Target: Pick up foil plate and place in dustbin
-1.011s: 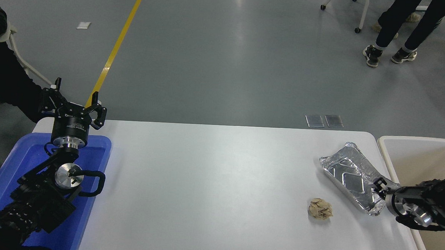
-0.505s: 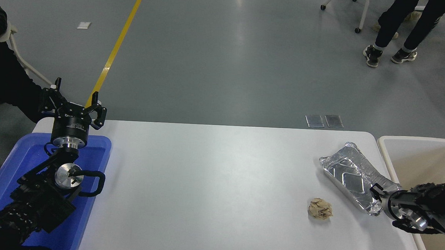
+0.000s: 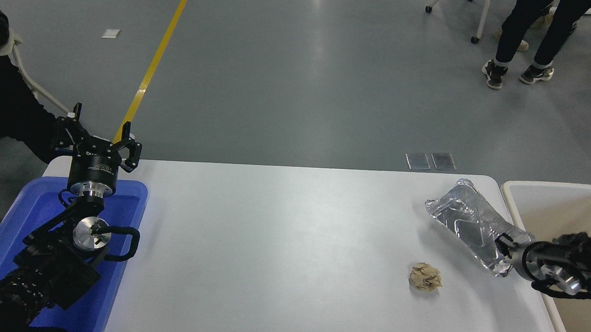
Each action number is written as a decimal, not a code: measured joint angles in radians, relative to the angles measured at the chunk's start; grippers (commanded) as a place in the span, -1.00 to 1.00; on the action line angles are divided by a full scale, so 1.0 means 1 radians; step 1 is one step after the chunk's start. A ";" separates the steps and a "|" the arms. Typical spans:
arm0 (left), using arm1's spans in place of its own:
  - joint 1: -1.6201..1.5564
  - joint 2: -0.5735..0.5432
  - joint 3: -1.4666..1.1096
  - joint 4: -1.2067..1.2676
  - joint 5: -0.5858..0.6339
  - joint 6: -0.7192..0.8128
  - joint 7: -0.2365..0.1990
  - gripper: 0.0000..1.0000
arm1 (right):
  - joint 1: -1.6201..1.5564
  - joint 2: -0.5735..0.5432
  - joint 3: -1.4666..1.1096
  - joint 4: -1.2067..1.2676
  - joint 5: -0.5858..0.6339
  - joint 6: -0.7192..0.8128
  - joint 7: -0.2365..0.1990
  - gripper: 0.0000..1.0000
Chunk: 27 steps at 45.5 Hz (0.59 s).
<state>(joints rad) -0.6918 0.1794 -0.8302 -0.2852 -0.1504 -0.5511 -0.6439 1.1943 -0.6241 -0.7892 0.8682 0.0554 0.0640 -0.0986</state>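
The foil plate [image 3: 467,223] is a shiny silver rectangular tray at the table's right end, tilted with its far end raised off the table. My right gripper [image 3: 504,249] comes in from the right edge and is shut on the plate's near right corner. The dustbin [image 3: 514,195], cream with a thick white rim, stands just past the table's right edge, right of the plate. My left gripper [image 3: 97,145] is parked at the left over the blue tray, open and empty.
A crumpled brown paper ball [image 3: 425,277] lies on the white table [image 3: 281,246] below the plate. A blue plastic tray [image 3: 35,208] sits at the left end. A person's dark sleeve [image 3: 5,105] is at the far left. A person's legs [image 3: 522,46] stand at the top right.
My right gripper closed on the plate's near corner and lifted it, so the plate now tilts up off the table. The left arm has not moved.
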 measured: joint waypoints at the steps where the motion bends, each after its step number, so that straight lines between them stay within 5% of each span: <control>1: 0.000 0.000 0.000 0.000 0.000 0.000 0.000 0.98 | 0.017 -0.017 0.001 0.011 -0.012 0.012 -0.001 -1.00; 11: 0.000 0.000 0.000 0.000 0.000 0.000 0.000 0.98 | 0.248 -0.217 0.010 0.146 -0.164 0.165 -0.032 -1.00; 27: 0.000 0.000 0.000 0.000 0.000 0.000 0.000 0.98 | 0.646 -0.475 0.014 0.302 -0.382 0.420 -0.146 -1.00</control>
<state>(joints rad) -0.6918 0.1794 -0.8298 -0.2853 -0.1502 -0.5511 -0.6442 1.8407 -1.0987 -0.7749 1.1697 -0.3271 0.4844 -0.2446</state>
